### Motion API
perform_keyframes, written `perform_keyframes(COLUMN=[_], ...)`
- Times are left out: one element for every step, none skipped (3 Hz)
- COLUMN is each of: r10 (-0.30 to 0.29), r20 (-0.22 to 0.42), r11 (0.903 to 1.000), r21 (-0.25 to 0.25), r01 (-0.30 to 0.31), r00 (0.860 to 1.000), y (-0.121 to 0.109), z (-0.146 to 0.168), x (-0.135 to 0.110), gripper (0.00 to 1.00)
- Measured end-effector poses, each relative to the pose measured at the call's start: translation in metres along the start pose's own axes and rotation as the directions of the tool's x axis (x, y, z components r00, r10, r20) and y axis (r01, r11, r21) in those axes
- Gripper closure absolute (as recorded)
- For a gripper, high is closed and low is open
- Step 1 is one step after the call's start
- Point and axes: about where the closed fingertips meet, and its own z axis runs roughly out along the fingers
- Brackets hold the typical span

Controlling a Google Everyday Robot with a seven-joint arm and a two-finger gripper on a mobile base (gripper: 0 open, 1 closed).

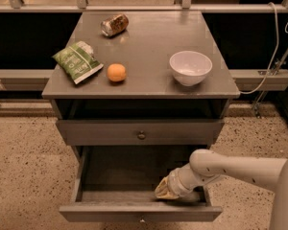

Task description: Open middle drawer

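Note:
The grey cabinet has a closed upper drawer front (101, 132) with a small round knob. Below it the middle drawer (110, 213) stands pulled out towards me, its inside dark and bare apart from my arm, its knob (142, 219) at the frame's lower edge. No lower drawer shows. My gripper (164, 190) is inside the open drawer at its front right, low and just behind the front panel. The white arm (230, 169) reaches in from the right over the drawer's right wall.
On the cabinet top (149, 47) lie a white bowl (190, 67), an orange (116, 73), a green snack bag (78, 61) and a tipped can (114, 25). An open gap sits under the top. A cable (273, 56) hangs at the right. Speckled floor surrounds the cabinet.

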Motion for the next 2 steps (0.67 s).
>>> perform_keyframes(r10=[-0.027,-0.031], r20=[0.017,0.037], r11=[0.9991,0.999], r21=[-0.032,-0.031], r01=[0.028,0.032], r00=[0.999,0.999], y=[-0.0092,-0.0143], z=[0.006,0.0109], x=[-0.0113,-0.0192], gripper=[1.0,1.0])
